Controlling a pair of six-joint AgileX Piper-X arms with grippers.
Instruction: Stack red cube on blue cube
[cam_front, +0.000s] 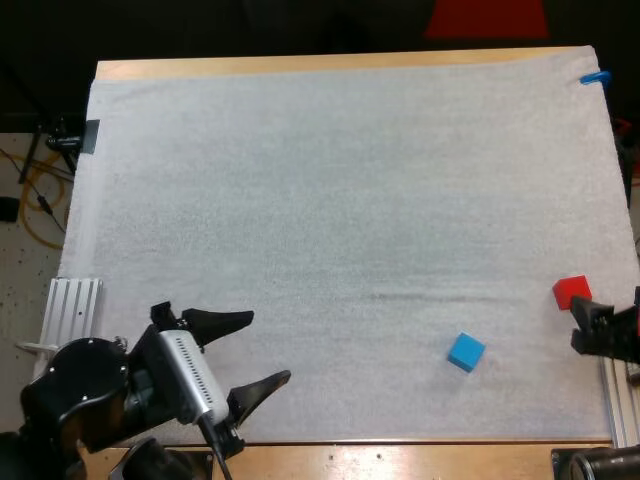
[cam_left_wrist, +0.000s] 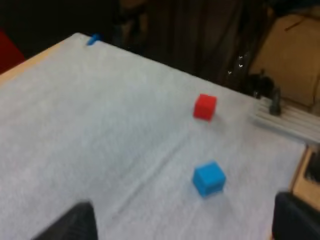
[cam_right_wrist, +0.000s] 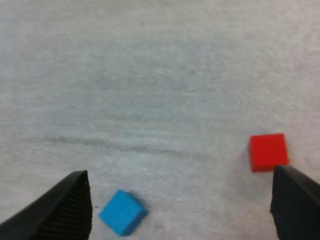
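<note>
While you look over the high view, you find the left gripper (cam_front: 266, 348) at the lower left of the frame, its two black fingers spread wide over the white mat (cam_front: 330, 200) and holding nothing. The right gripper (cam_front: 584, 327) sits at the right edge, just below the red cube (cam_front: 572, 292) in the frame but well above the mat. The blue cube (cam_front: 466, 351) lies on the mat at the lower right, left of and lower than the red one, the two apart.

From the left wrist view you see both cubes resting flat on the mat, the blue cube (cam_left_wrist: 209, 178) nearer the camera than the red cube (cam_left_wrist: 205, 107). The arm's own fingers (cam_left_wrist: 72, 225) stand far apart.

From the right wrist view you see the near fingers (cam_right_wrist: 65, 210) parted and clear of both cubes. Both cubes lie on the mat, well below the fingers.
</note>
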